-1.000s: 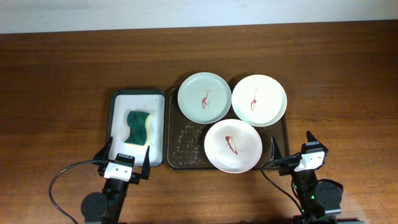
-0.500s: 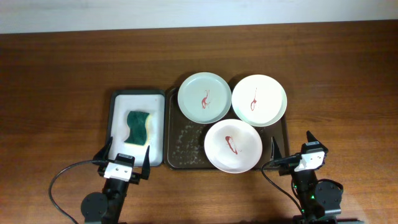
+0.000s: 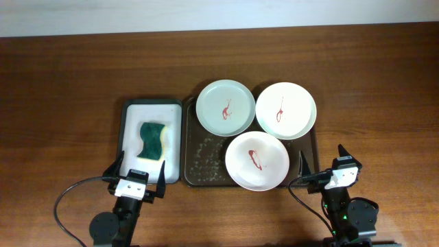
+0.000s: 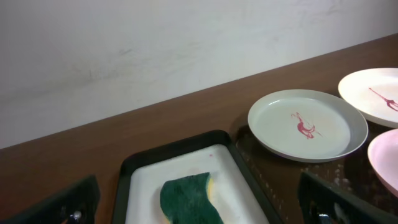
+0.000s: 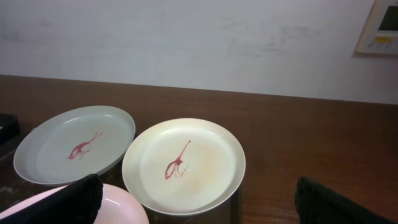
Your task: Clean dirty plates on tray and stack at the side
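Note:
Three plates lie on the dark brown tray point(image 3: 199, 158), each with a red sauce smear. The pale green plate point(image 3: 225, 108) is at the back left and also shows in the left wrist view point(image 4: 307, 124) and the right wrist view point(image 5: 74, 143). One white plate point(image 3: 286, 110) point(image 5: 183, 165) is at the back right. The other white plate point(image 3: 257, 161) is at the front. My left gripper point(image 3: 137, 173) is open and empty near the table's front edge, in front of the white tray. My right gripper point(image 3: 322, 163) is open and empty, right of the front plate.
A smaller white tray point(image 3: 134, 127) left of the brown tray holds a green and yellow sponge point(image 3: 152, 140) point(image 4: 186, 199). The brown tray's bare left part is wet with suds. A pale wall stands behind the table.

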`<state>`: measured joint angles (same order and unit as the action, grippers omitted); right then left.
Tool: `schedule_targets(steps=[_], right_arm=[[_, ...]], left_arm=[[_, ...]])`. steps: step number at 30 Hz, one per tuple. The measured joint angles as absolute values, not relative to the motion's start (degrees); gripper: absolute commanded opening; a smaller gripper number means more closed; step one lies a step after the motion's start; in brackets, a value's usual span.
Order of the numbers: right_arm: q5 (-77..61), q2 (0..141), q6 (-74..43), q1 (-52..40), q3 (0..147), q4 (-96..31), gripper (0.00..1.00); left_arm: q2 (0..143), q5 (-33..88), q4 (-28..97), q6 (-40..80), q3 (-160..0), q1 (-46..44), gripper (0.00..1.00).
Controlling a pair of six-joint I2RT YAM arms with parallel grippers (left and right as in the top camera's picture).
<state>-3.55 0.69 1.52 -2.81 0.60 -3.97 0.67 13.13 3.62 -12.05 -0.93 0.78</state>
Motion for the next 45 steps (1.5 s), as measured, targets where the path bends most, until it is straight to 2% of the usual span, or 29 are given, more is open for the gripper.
schedule_targets(steps=[5,9,18,29,32,37,45], right_arm=[[-4.43,0.69,1.45,-2.81,0.60,-3.40,0.99],[-5.74,0.69,0.36,-2.81,0.60,-3.55,0.99],[-6.24,6.70,-2.00,-2.81,10.48,-15.51,0.99],[-6.63,32.60,-5.85,-2.81,33.65,-34.54,0.99],[-6.76,42.59,-5.82,-2.81,42.35,-43.48,0.99],[-6.96,56.99,-5.85,-2.81,53.34,-50.24,0.99],[-8.69,67.18,-5.85,-2.81,56.47,-53.17,0.99]], left_arm=[[0.69,13.13,3.62,-11.29,-0.93,0.78,0.99],[1.04,13.06,3.73,-5.41,-0.93,0.78,0.99],[11.77,11.07,16.47,-0.62,-9.58,0.78,0.99],[35.97,10.00,30.81,-0.10,-31.09,0.78,0.99],[43.79,9.87,38.02,-0.10,-38.09,0.78,0.99],[55.18,9.67,50.98,-0.08,-50.30,0.78,0.99],[63.53,9.65,50.37,-0.05,-52.25,0.78,1.00]])
